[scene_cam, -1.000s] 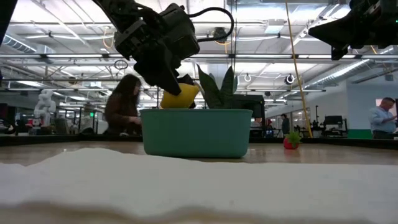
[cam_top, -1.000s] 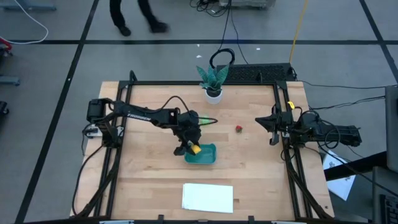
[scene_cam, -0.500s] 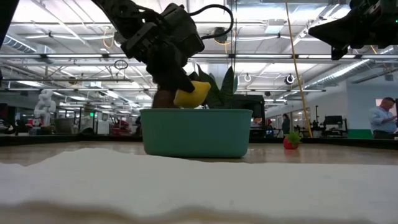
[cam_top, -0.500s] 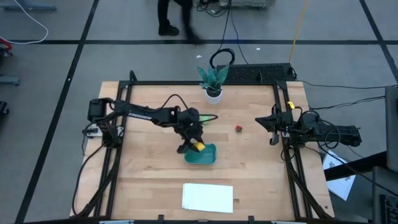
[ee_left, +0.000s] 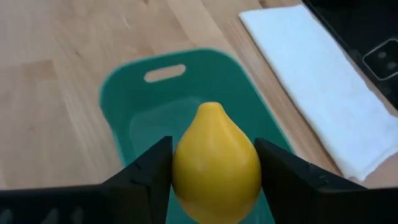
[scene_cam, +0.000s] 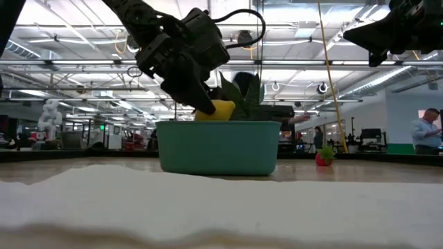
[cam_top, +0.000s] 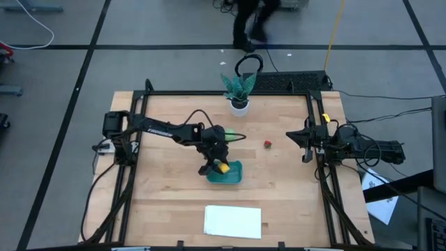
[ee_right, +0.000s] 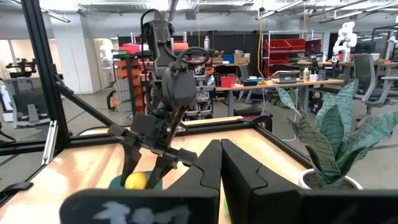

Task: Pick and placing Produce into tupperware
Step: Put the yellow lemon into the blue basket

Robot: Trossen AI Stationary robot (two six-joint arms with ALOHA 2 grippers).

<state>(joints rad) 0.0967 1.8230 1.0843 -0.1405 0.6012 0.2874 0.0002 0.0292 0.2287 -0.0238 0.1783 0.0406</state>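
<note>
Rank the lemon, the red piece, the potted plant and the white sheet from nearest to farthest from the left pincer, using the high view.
1. Lemon, held in the left pincer over the tub.
2. Red piece, toward the right arm.
3. White sheet and potted plant, on opposite sides: too close to call.

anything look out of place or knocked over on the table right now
Nothing stands out. The left claw holds the yellow lemon-shaped piece over the shallow teal plastic tub, which sits flat. The small red piece, the potted leafy plant and the flat white sheet all rest undisturbed on the wooden table.
</note>
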